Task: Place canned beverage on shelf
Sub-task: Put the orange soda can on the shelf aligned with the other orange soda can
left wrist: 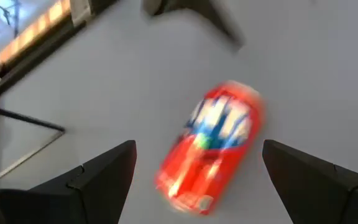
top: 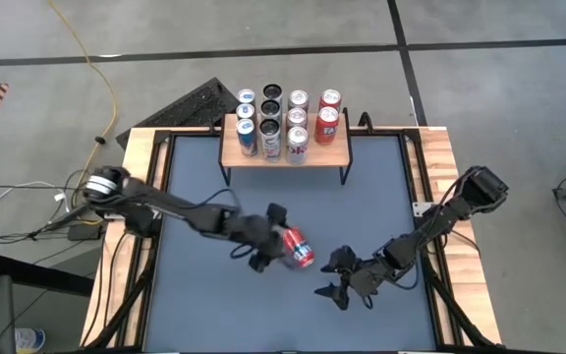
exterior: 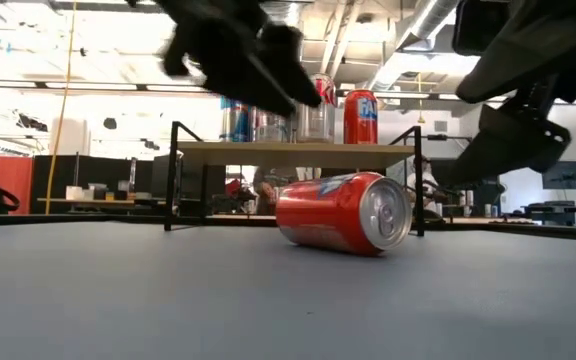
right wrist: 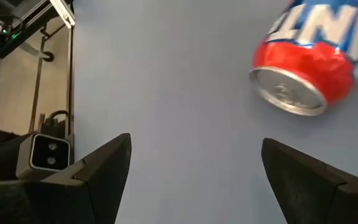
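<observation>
The high view looked straight down on the whole table [top: 293,216], the low view looked level across it from table-top height, and both wrist views looked closely past their own fingers [left wrist: 104,171] at the lying red can [exterior: 343,212] all four shared.

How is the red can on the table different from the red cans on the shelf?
The red can on the table lies on its side on the mat; the red cans on the shelf stand upright. The first lies alone between both open grippers; the others stand grouped beside more cans. All are red.
</observation>
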You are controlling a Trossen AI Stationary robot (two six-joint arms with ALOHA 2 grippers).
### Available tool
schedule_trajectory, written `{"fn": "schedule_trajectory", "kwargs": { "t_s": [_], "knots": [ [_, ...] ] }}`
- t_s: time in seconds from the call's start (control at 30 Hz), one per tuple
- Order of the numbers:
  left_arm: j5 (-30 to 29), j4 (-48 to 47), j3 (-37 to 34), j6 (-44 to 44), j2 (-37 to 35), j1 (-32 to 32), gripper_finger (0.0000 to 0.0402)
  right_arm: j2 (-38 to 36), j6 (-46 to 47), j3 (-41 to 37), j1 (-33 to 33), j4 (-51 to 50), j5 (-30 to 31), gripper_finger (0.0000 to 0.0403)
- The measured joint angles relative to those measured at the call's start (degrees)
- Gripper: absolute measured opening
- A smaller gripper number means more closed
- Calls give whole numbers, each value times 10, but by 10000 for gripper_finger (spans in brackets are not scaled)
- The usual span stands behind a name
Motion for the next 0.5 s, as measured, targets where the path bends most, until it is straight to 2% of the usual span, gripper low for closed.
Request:
{"fn": "schedule_trajectory", "kwargs": {
  "t_s": [0.2, 0.37, 0.43, 0.5],
  "knots": [
    [109, -24, 91, 99, 82, 64, 338, 0, 16, 0, 27, -8, 23, 343],
    [191, -199, 204, 148, 165, 84, 338, 0, 35, 0, 50, -20, 30, 343],
    [201, -220, 242, 172, 194, 86, 338, 0, 36, 0, 57, -22, 35, 343],
    [185, -213, 271, 186, 222, 87, 338, 0, 40, 0, 62, -23, 50, 343]
  ]
}}
